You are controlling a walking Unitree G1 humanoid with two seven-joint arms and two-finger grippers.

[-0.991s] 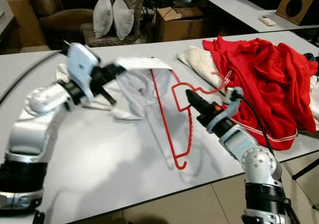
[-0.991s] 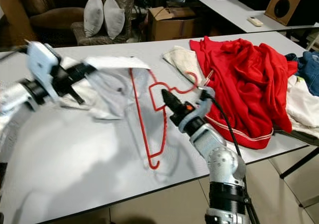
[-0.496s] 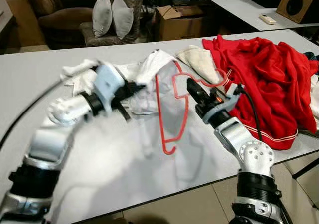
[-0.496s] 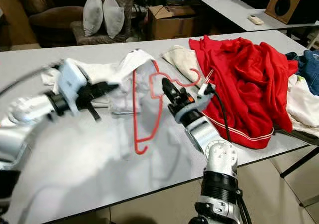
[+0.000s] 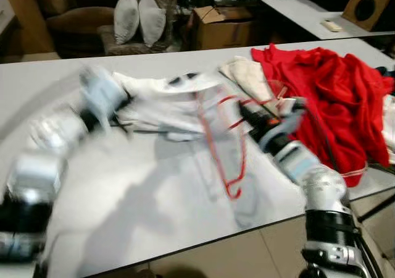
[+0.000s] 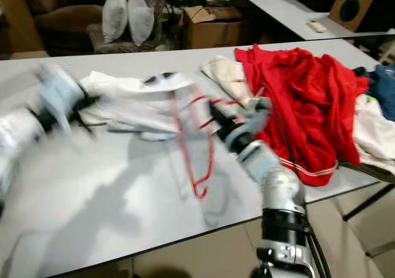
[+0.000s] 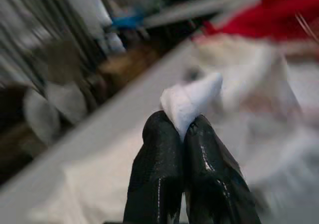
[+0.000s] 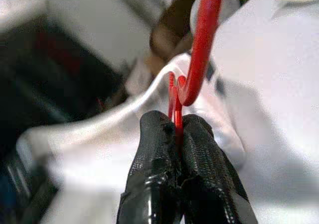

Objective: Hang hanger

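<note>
Currently both head views are motion-blurred, the left arm most of all. Right gripper sits near table centre, just at 9 o'clock of the red garment pile, and its two black fingers are pressed together on the thin red wire of the hanger; in the right wrist view the wire runs up out of the fingertips and curves into a hook-like bend above them. Hanger hangs from that grip over the white table, its long side running toward 6 o'clock and ending in a small curl near the table's near edge; whether the curl touches the table cannot be told through the blur. Left gripper is at about 9 o'clock of the hanger, arm reaching in from the left side of the table. Its fingers are closed together on a fold of the white garment, a white tip of cloth sticking out just past the fingertips in the left wrist view. White garment is stretched out flat-ish between the two grippers, its right end overlapping the hanger's upper part; whether the hanger is inside the cloth or only behind it cannot be told. Cream cloth lies at 12 o'clock of the right gripper, touching the red pile. Beyond the table's far edge: two grey cushions on a seat, and a cardboard box at their 3 o'clock.
</note>
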